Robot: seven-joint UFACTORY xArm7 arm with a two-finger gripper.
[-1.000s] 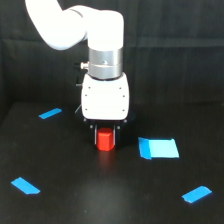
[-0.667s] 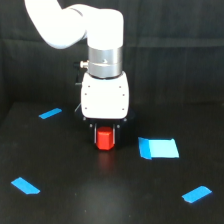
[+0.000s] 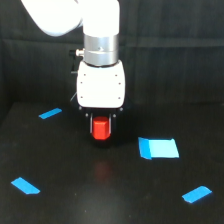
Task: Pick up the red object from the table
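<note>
Red object lifted between dark fingers

Gripper (image 3: 101,129) jaws clamp the red object (image 3: 101,129), which hangs above the table (image 3: 100,195) over a faint reddish reflection. Dark fingers merge with the black background, their outlines hard to trace. Arm's upper part is cut off.

Arm (image 3: 75,17) is glossy white, thick rounded links. Wrist has a silver-grey metal ring (image 3: 101,50) with a small round stud sticking out on the exterior view's left. Below it a white boxy housing (image 3: 100,86), rounded corners, face dotted with small dark spots near its side edges. Gripper (image 3: 101,127) underneath is black; finger detail too dark to resolve.
</note>
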